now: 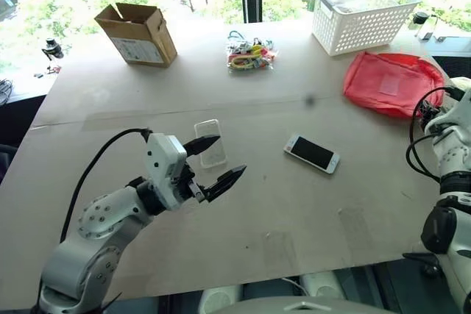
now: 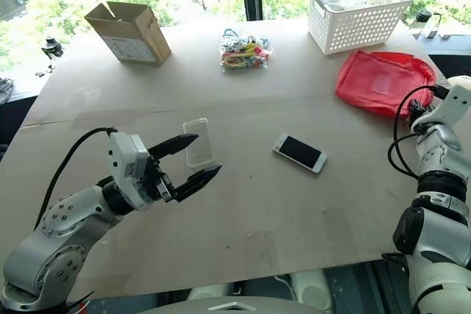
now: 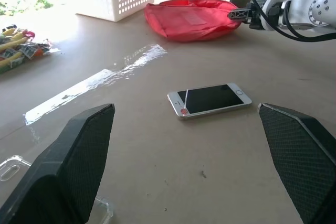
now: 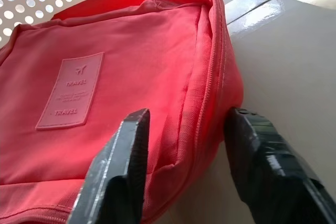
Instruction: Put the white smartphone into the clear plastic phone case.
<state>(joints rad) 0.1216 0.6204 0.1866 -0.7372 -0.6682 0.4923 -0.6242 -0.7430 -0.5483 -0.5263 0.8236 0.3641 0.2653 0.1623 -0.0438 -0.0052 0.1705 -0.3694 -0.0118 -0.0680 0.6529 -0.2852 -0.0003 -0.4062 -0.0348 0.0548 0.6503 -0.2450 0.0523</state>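
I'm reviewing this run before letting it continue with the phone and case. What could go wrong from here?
1. The right gripper has its jaws open around a corner of the red travel pouch, far from the white smartphone; it may grab or drag the pouch instead.
2. The clear plastic phone case is hard to see and lies close under the open left gripper, which could knock it.

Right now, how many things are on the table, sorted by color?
White: 2, the white smartphone and the basket
Clear: 1, the clear plastic phone case
Red: 1, the travel pouch
Brown: 1, the cardboard box
Many colors: 1, the bag of small bits
Total: 6
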